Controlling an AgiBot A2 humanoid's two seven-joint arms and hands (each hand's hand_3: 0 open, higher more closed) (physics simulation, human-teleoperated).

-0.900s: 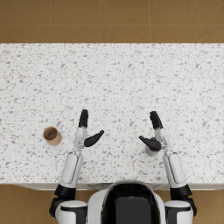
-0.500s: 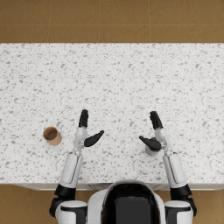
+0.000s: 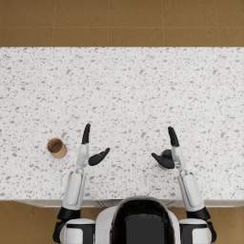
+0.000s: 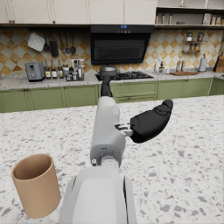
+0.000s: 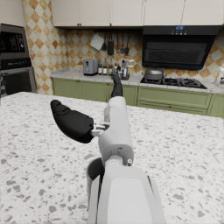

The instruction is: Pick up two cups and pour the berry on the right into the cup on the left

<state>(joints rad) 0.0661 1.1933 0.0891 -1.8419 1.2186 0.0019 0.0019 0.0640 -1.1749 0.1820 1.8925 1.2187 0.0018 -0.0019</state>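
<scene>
A: Quick status. Both hands are hovering over the speckled counter [image 3: 124,95], nothing grasped. The left hand [image 3: 90,151] is sitting wide open, fingers pointing away from the robot and the thumb splayed inward, holding nothing. The right hand [image 3: 167,153] is mirroring it, also spread and empty.

B: Where are the cups?

A: The tan cup [image 3: 56,147] is standing upright on the counter, outboard of the left hand, near it but not touching. The dark cup [image 5: 94,171] is peeking out right under the right forearm in the right wrist view; from the head it is mostly hidden beneath that hand. Can't tell whether the berry is showing, too occluded.

B: So which step?

A: Judging it as the reach, grasps not yet made. To do it well, the left hand is needing to shift outward toward the tan cup and come in from the side, thumb opposite the fingers around the wall, not down on the rim. The right hand is needing to back off slightly and drop beside the dark cup, since it's tucked underneath. Keep both cups level on the lift so the berry isn't spilling early.
</scene>
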